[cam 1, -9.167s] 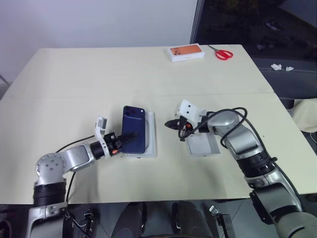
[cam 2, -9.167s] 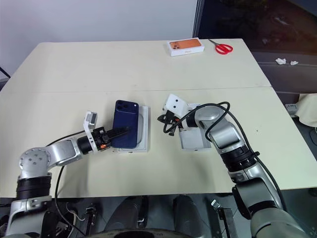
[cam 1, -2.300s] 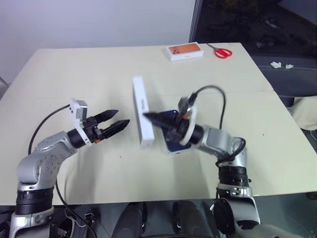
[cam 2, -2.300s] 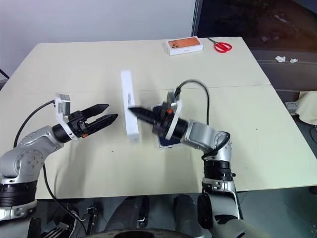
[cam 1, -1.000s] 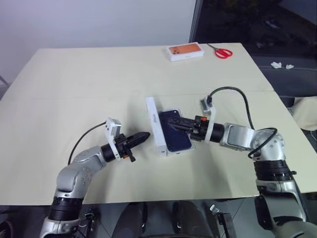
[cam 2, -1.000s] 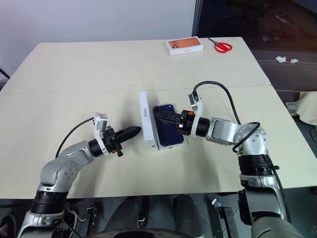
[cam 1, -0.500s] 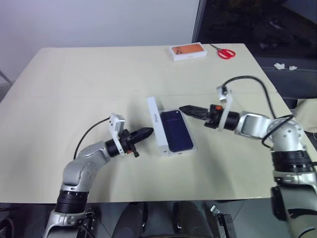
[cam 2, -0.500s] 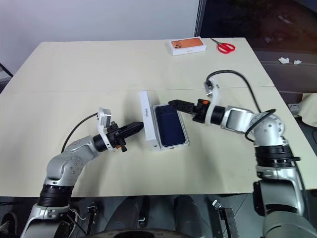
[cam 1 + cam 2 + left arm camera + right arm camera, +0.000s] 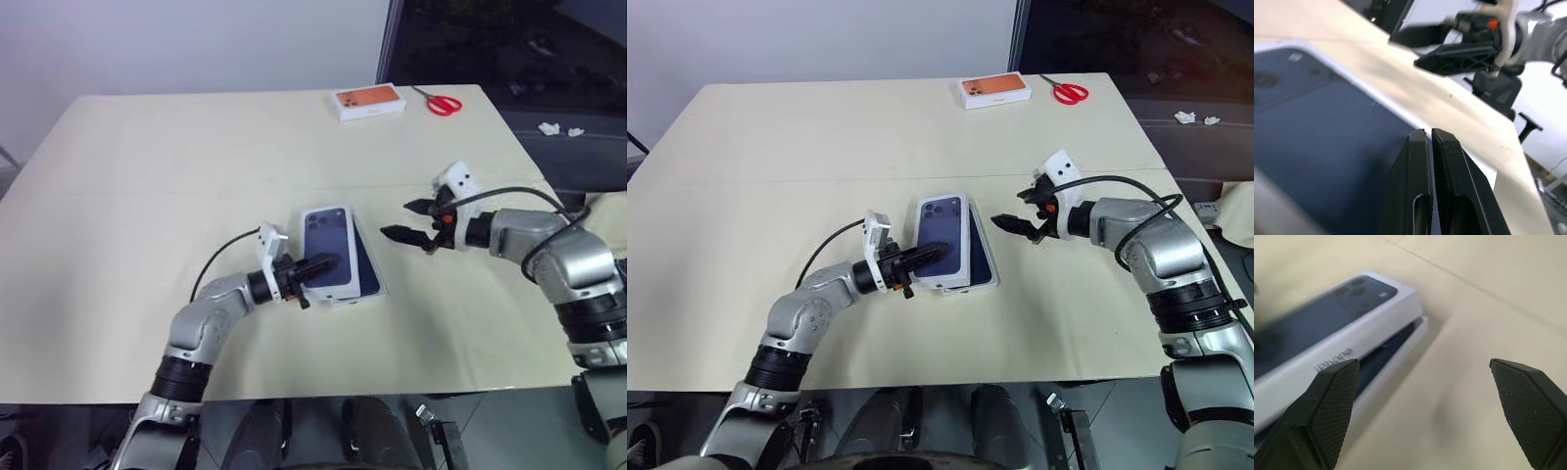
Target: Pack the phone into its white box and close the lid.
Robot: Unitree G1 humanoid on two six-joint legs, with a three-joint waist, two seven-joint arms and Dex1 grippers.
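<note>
Closing step, by the look of it: the phone point(image 9: 364, 262) already lies in the white box point(image 9: 372, 291) near the middle of the table point(image 9: 147, 157), a dark strip of it showing along the box's right side. The lid point(image 9: 328, 249), phone picture facing up, rests askew on top; it covers the left part of the box and leaves the right part open, and the right wrist view shows its right edge raised above the box rim. The left gripper point(image 9: 336, 261) reaches in from the left with its fingers point(image 9: 1422, 176) pressed together, nothing between them, tips lying on the lid's printed face. Contact looks likely from both head views and the left wrist view, though how hard it presses cannot be told. The right gripper point(image 9: 404, 219) hangs just right of the box, apart from it, jaws spread wide and empty, pointing toward the lid's raised edge. Judged next move: slide the lid right until its edges line up with the box, then press it down evenly; the free right gripper seems placed to steady or guide the right side. An orange-topped box point(image 9: 369, 101) and red scissors point(image 9: 440, 104) lie at the far edge, well clear.
</note>
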